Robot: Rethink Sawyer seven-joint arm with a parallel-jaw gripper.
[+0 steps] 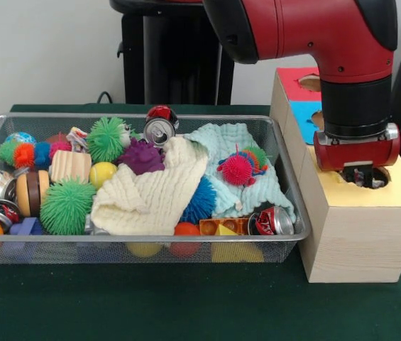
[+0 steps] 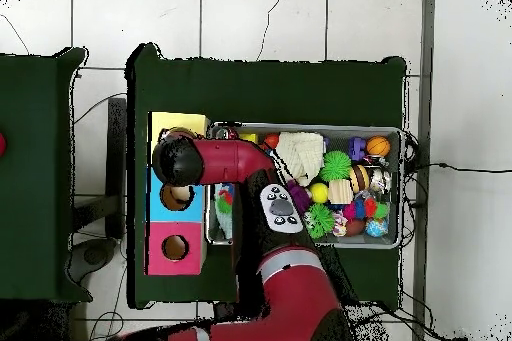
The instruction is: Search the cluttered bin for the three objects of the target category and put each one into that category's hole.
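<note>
My gripper point(image 1: 360, 177) hangs at a slight tilt over the hole point(image 1: 380, 179) in the yellow top point(image 1: 399, 193) of the wooden box, to the right of the bin point(image 1: 143, 240). Its tips reach into the hole's mouth, and hold a crumpled white and red wad. In the overhead view the arm's wrist point(image 2: 178, 162) covers the gripper and the hole. A small crumpled white wad with coloured spots point(image 1: 77, 137) lies at the bin's back left among pom-pom balls. No other wad shows in the bin; cloths cover much of it.
The blue top point(image 1: 301, 114) and red top point(image 1: 296, 82) lie behind the yellow one. The bin holds a cream cloth point(image 1: 150, 195), a pale green cloth point(image 1: 232, 167), crushed cans point(image 1: 159, 130), spiky balls point(image 1: 67, 204) and toy blocks.
</note>
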